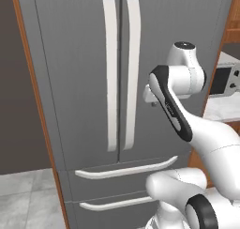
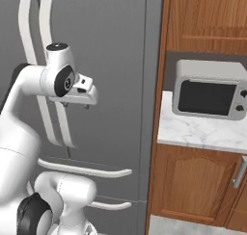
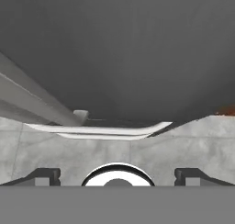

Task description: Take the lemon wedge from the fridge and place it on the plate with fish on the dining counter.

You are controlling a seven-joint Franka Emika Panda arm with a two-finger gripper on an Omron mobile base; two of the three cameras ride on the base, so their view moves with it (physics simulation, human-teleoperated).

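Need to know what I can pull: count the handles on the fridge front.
4: two long upright door handles, left and right, side by side on the fridge; upper drawer handle; lower drawer handle, partly hidden by the arm.

fridge [image 2: 116,60]: grey, doors shut, fills left and centre of frame | end effector [image 2: 77,104]: left of centre, pointing down, just in front of the right door beside its pale handle [image 2: 55,109] | microwave [image 2: 208,90]: right of frame, on marble worktop [image 2: 193,130] | wooden cabinets [image 2: 193,186]: lower right
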